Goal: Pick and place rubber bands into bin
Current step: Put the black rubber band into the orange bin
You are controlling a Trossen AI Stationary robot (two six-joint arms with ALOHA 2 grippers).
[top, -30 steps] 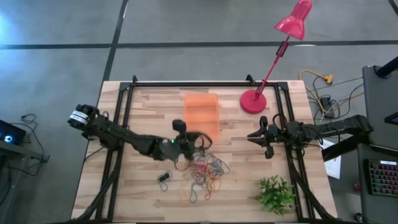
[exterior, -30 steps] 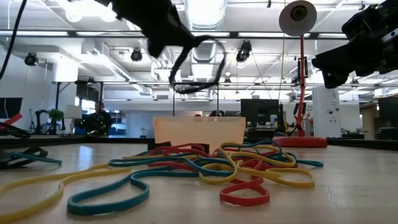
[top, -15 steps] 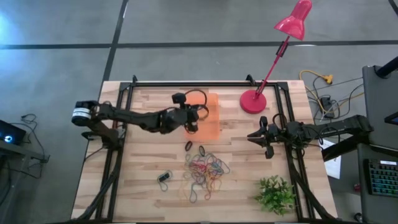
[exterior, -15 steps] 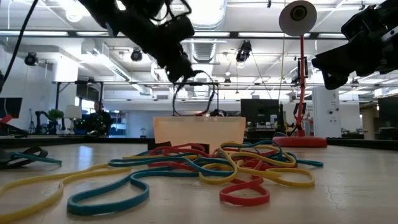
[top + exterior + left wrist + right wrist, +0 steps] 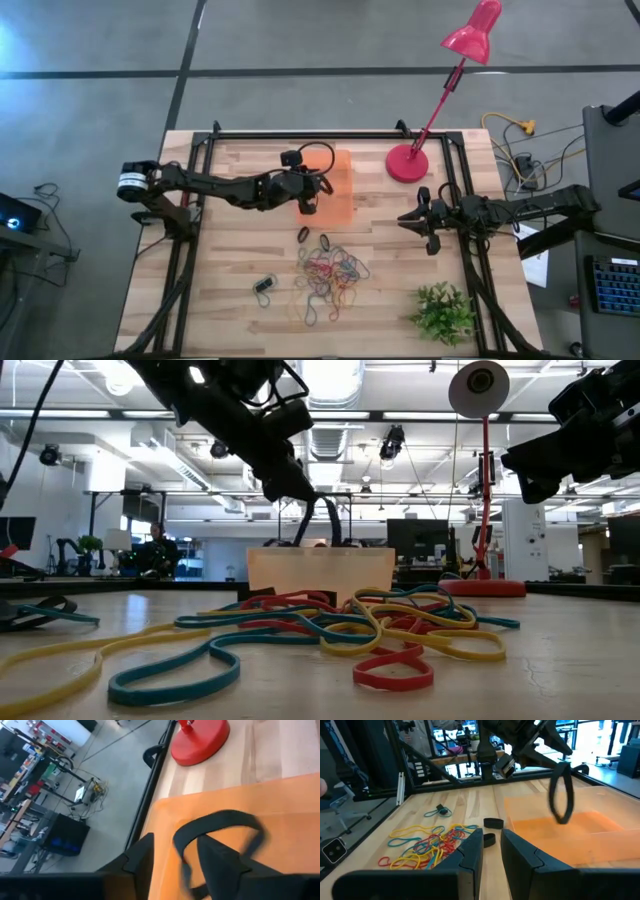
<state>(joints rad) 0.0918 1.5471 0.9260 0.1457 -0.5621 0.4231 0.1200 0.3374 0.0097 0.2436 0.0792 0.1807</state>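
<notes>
Down and over from the pile it has come: the left pincer, which a second ago hung above the heap of rubber bands with a black band dangling from it, now hangs above the orange bin at the far middle of the counter. And the fingers have just parted! The left wrist view shows the black loop curling free between and ahead of the two dark fingers, right over the bin's orange floor. From the low view the band droops from under the pincer with its bottom end dipping behind the bin's front wall; whether it still touches a fingertip, I cannot tell. The right wrist view catches the same black oval hanging upright above the bin.

Down on the counter, the colourful pile of red, yellow, green and blue bands lies on the near side of the bin, just apart from it, with a couple of dark loops lying between pile and bin and one small band off to the pile's left.

Over on the right, the right pincer waits above the counter near the red lamp base, its fingers narrowly apart and holding nothing. A little green plant sits at the near right corner.
</notes>
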